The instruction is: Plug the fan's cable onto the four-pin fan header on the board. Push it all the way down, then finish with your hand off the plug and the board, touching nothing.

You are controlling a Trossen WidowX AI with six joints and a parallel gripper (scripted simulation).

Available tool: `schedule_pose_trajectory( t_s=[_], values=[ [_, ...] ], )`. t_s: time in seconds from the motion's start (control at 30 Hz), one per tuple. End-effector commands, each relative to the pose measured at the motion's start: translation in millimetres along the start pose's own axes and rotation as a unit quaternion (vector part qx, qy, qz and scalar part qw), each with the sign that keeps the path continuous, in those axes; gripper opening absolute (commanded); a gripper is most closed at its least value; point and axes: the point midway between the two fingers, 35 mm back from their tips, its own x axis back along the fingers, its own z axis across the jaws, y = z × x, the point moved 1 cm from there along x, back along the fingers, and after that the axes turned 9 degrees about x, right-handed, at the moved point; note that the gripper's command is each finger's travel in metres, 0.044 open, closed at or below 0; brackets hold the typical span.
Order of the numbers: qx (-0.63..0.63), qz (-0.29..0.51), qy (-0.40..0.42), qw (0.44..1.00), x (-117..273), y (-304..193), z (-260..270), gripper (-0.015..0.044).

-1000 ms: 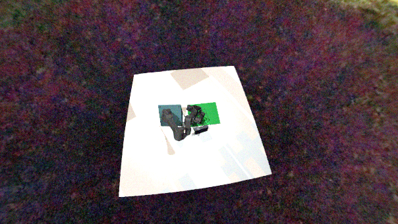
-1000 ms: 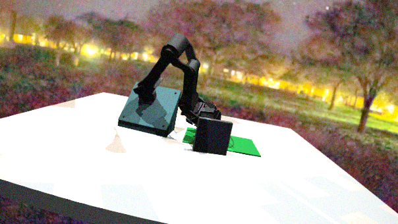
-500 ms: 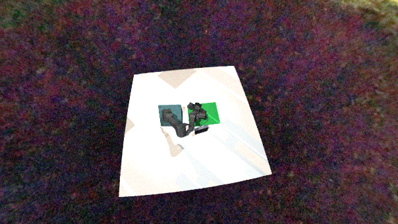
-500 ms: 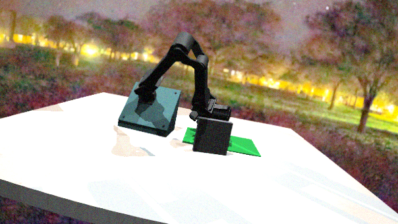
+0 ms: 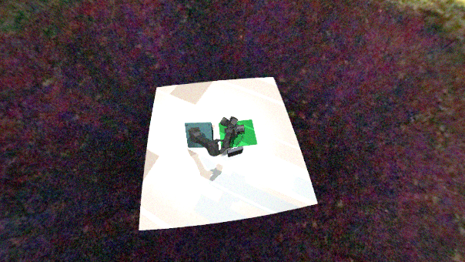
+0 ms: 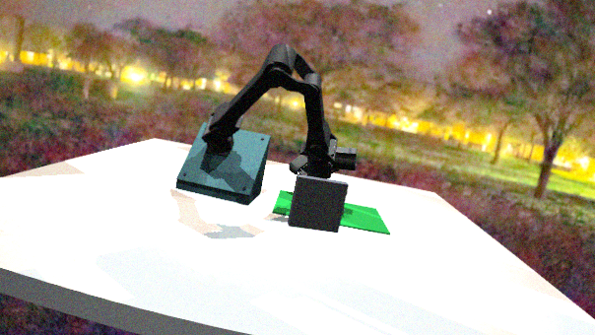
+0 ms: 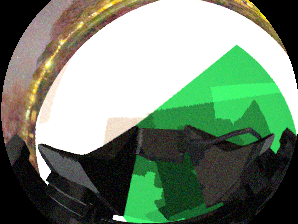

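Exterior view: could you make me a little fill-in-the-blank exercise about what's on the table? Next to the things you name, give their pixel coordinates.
1. The thin flat board (image 5: 250, 139) (image 6: 369, 222) (image 7: 235, 70) is coloured ____.
2. The square teal base plate (image 5: 209, 143) (image 6: 256, 148) appears to the ____ of the board.
3. Rather than lying flat, the dark square fan (image 5: 235, 152) (image 6: 319, 204) stands ____.

Missing words: green; left; upright.

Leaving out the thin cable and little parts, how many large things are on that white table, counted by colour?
Green: 1, the flat board
Teal: 1, the base plate
Black or dark grey: 2, the jointed arm and the upright square block
Total: 4
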Motion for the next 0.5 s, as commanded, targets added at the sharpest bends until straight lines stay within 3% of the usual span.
schedule_pose_trajectory(
  t_s=[0.0, 0.47],
  values=[
    [-0.008, 0.037, 0.008, 0.999, -1, 1, 3, 0.0205],
    [-0.02, 0.155, -0.002, 0.988, 11, 14, 5, 0.0205]
  ],
)
